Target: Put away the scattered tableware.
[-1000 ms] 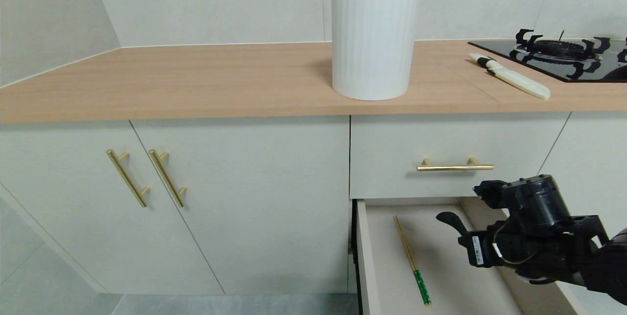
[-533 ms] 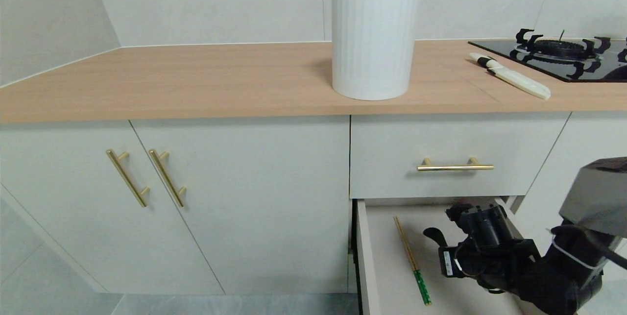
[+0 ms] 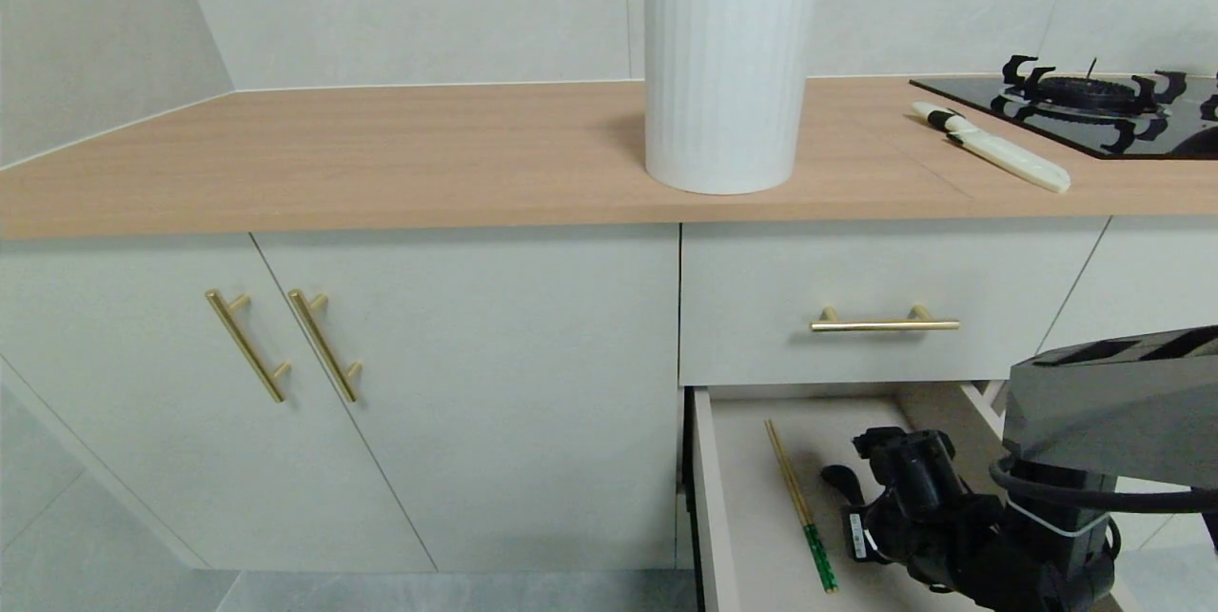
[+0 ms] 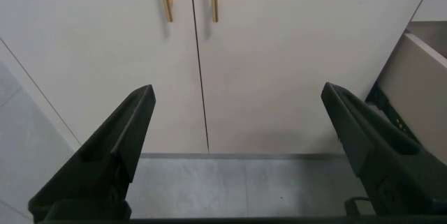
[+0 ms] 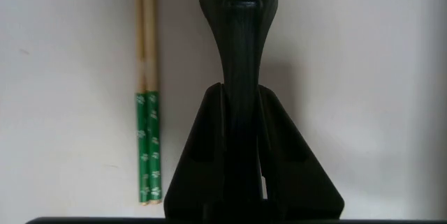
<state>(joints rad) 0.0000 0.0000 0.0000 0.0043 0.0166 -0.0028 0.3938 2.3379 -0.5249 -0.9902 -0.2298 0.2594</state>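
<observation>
An open lower drawer (image 3: 712,498) holds a pair of wooden chopsticks with green ends (image 3: 799,507), lying lengthwise near its left side. My right gripper (image 3: 861,517) hangs low inside the drawer, shut on a black spoon (image 3: 842,482). From the right wrist, the spoon (image 5: 237,15) sticks out past the gripper (image 5: 239,95) just above the drawer floor, beside the chopsticks (image 5: 147,112). A cream knife with a black band (image 3: 994,155) lies on the counter's right part. My left gripper (image 4: 237,95) is open and holds nothing, low down in front of the cabinet doors (image 4: 202,56).
A tall white ribbed container (image 3: 723,60) stands on the wooden counter (image 3: 381,155) above the drawers. A black gas hob (image 3: 1094,108) sits at the far right. The upper drawer with its gold handle (image 3: 885,325) is closed. Two cabinet doors with gold handles (image 3: 285,345) are at left.
My right arm has dropped lower and moved left into the drawer, carrying the black spoon closer to the chopsticks. Nothing else has moved.
</observation>
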